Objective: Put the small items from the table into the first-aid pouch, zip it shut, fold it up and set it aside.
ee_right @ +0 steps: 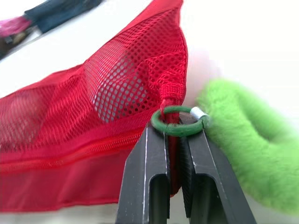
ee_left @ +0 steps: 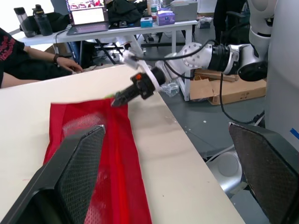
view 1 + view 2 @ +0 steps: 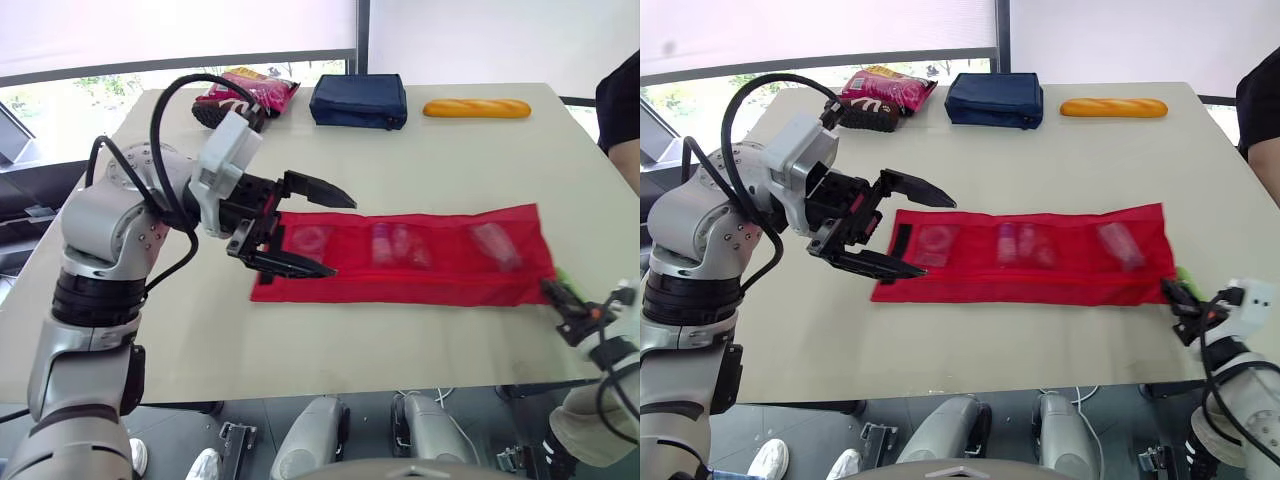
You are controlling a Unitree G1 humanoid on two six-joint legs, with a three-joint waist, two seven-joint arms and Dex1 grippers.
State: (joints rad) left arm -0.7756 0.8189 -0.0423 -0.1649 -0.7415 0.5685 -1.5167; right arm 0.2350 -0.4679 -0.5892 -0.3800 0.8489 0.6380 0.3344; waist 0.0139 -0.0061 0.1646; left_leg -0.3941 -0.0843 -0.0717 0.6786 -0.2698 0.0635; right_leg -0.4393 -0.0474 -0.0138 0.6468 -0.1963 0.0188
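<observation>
Red pouch [image 3: 420,280] lies flat, unfolded, near the counter's [image 3: 450,160] front edge. Left jaws gape wide over its left end; right jaws pinch its tab at the green ring [image 1: 176,130].

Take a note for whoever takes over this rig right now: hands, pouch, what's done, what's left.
Left hand: open, above the first-aid pouch at its left end.
Right hand: shut on the tab at its right end, under the green ring.
Pouch lies flat, unfolded; small items show inside its mesh.
Left: confirm zip shut, fold, set aside.
</observation>
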